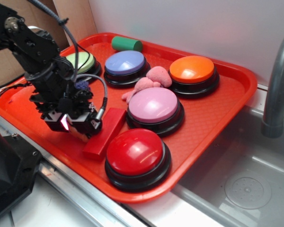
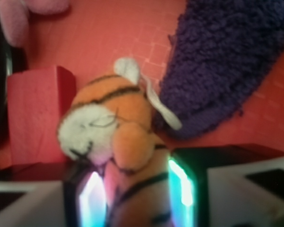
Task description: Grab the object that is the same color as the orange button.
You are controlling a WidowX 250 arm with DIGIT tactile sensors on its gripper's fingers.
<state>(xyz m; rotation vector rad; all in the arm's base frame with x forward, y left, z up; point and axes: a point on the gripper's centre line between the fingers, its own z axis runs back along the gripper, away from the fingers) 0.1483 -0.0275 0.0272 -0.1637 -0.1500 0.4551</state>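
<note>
The small orange plush tiger (image 2: 118,127), with dark stripes and a white muzzle, sits between my gripper's (image 2: 137,189) two glowing pads, and its body fills the gap. In the exterior view my gripper (image 1: 78,126) is low over the left front of the red tray (image 1: 227,109), and the jaws hide most of the tiger there. The orange button (image 1: 191,68) stands at the tray's far right, well away from the gripper.
A red block (image 1: 104,132) lies just right of the gripper, and it also shows in the wrist view (image 2: 35,113). A purple cloth (image 2: 227,61) lies close behind the tiger. Red (image 1: 137,151), pink (image 1: 154,105), blue (image 1: 125,62) and green (image 1: 80,61) buttons, a pink plush (image 1: 151,80) and a green cylinder (image 1: 126,44) share the tray. A sink and a grey faucet (image 1: 277,90) are at the right.
</note>
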